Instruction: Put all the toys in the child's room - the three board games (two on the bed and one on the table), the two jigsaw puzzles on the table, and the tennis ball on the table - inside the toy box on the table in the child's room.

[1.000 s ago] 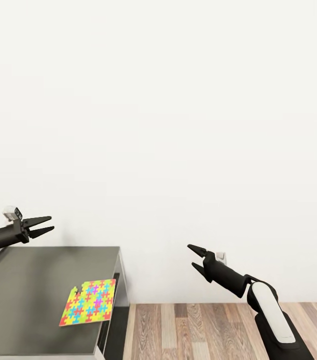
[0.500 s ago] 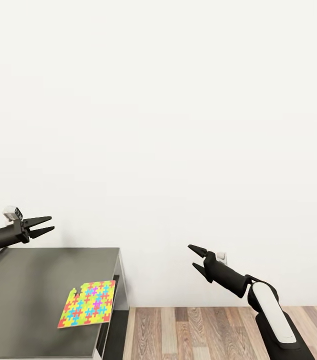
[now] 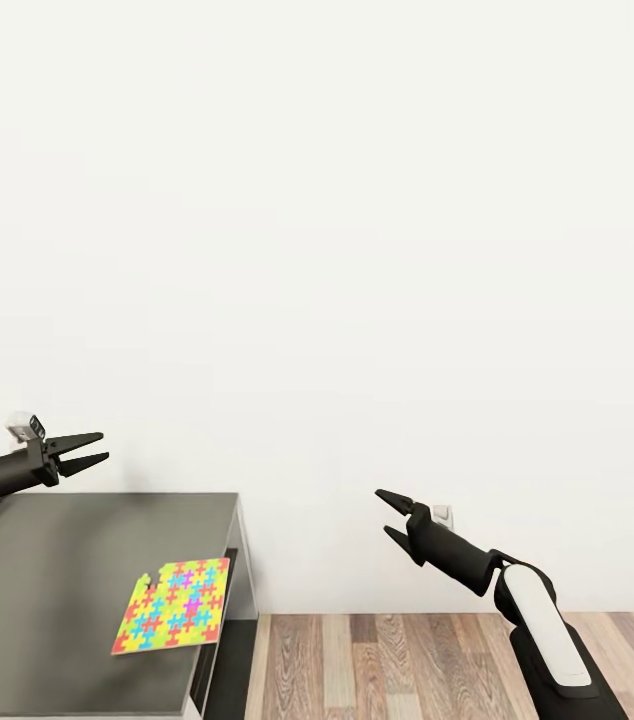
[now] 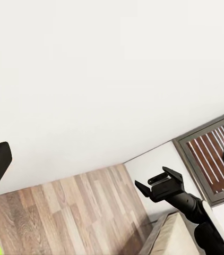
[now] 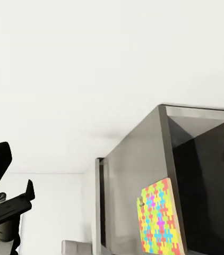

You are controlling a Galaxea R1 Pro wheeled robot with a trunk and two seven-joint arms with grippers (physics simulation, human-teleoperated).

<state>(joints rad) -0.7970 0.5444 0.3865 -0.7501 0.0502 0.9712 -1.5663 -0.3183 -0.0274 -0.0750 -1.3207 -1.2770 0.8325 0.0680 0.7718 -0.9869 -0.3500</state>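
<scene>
A jigsaw puzzle [image 3: 172,606] overhangs the dark desk [image 3: 47,580]; both hands, left hand [image 3: 97,448] and right hand [image 3: 387,513], gape empty; the left wrist view catches a window [image 4: 213,156]

We seem to be in a home bedroom: plain white wall [image 3: 337,200], wood-plank floor [image 3: 397,660], grey desk [image 3: 47,570], slatted window [image 4: 213,159], perhaps a bed corner [image 4: 170,236].

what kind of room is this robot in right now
Probably a room in a home, perhaps a child's room: a colourful jigsaw puzzle lies on a grey desk against a plain white wall, over a wood-plank floor.
</scene>
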